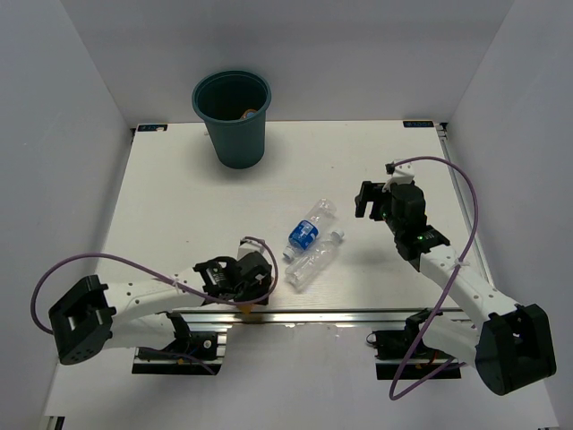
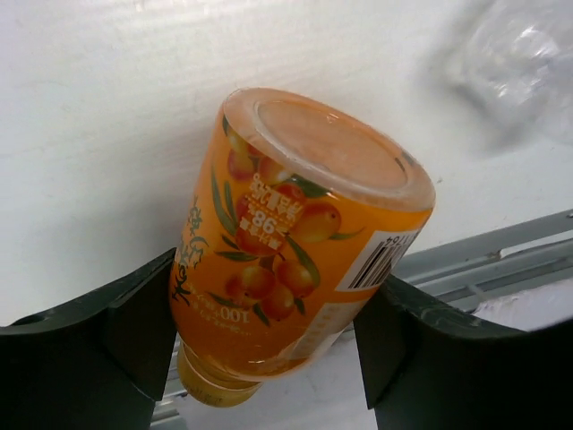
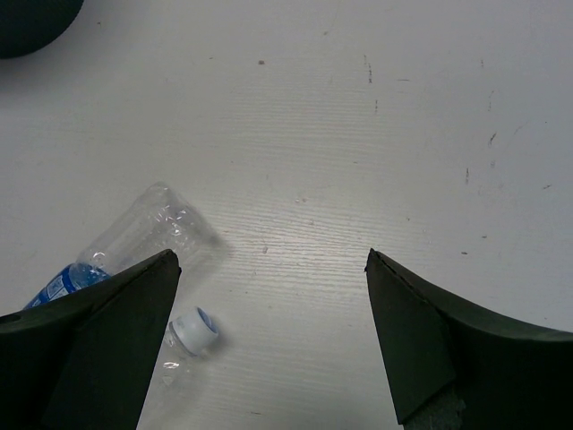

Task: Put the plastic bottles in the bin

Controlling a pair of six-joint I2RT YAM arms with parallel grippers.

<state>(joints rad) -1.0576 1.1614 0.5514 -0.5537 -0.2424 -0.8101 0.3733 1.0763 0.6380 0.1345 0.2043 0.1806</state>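
My left gripper [image 1: 251,279] is near the table's front edge. In the left wrist view its jaws [image 2: 273,300] are closed against both sides of a short orange bottle [image 2: 295,242] with a white barcode label. A clear bottle with a blue label [image 1: 309,231] and a plain clear bottle [image 1: 313,260] lie side by side mid-table. My right gripper [image 1: 365,202] is open and empty to their right. In the right wrist view [image 3: 270,260] the blue-label bottle [image 3: 134,235] and a white cap [image 3: 193,330] lie by its left finger. The dark teal bin [image 1: 235,134] stands at the back.
Something orange [image 1: 250,114] lies inside the bin. A metal rail [image 1: 358,315] runs along the table's near edge, right in front of my left gripper. White walls close in the table on the left, right and back. The bin's edge [image 3: 27,22] shows in the right wrist view.
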